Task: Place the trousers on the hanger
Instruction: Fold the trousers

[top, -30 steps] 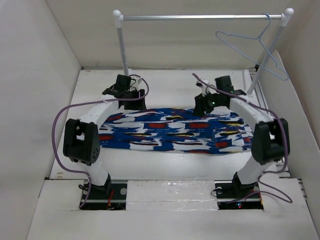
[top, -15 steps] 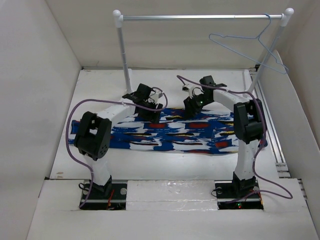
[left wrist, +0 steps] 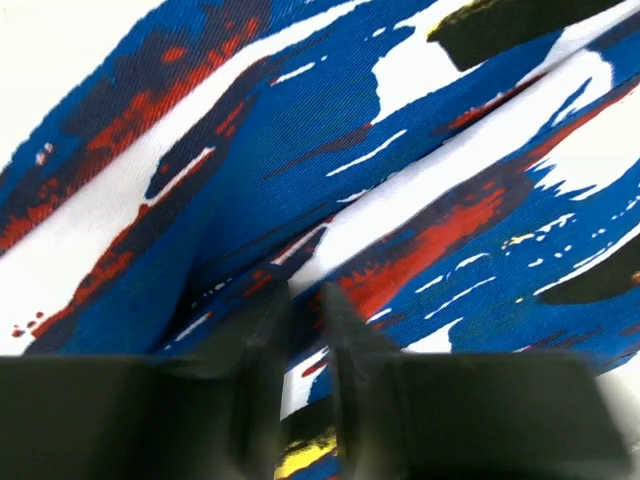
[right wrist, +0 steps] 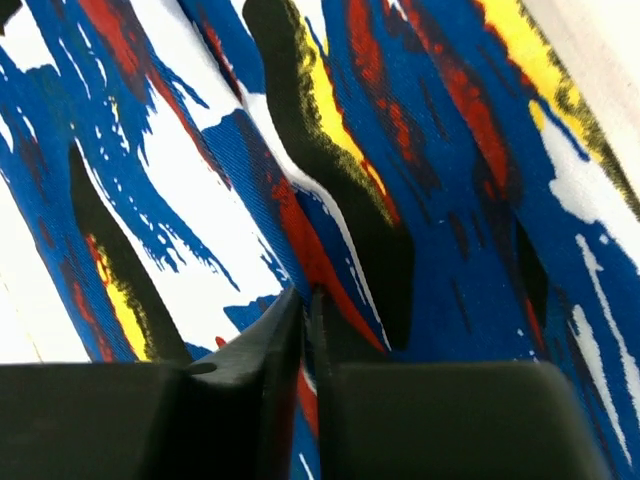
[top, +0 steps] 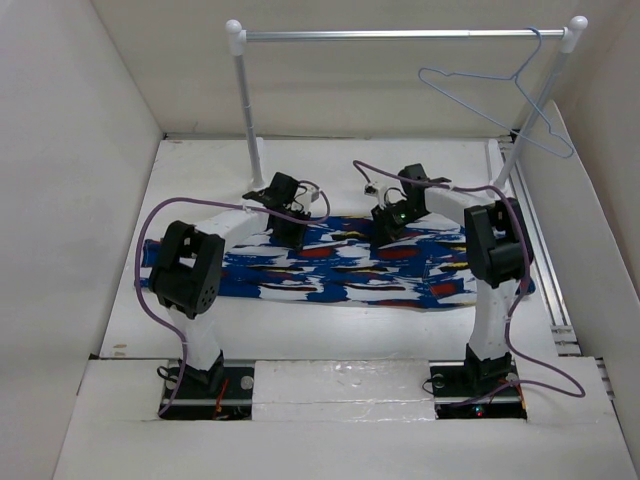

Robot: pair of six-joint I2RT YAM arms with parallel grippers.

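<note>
The trousers (top: 350, 272) lie spread out flat on the white surface (top: 330, 175), stretched from one side to the other. The left gripper (top: 290, 232) is down on the cloth, in from its far edge. Its jaws are almost shut, and a little fold of the cloth is pinched between them. The right gripper (top: 388, 228) is down on the cloth too, in from the far edge, near the middle. Its jaws are squeezed nearly together on a ridge of the cloth. The hanger (top: 490, 95) hangs by its hook on the silver rail (top: 400, 34), at the far right, well apart from the trousers.
</note>
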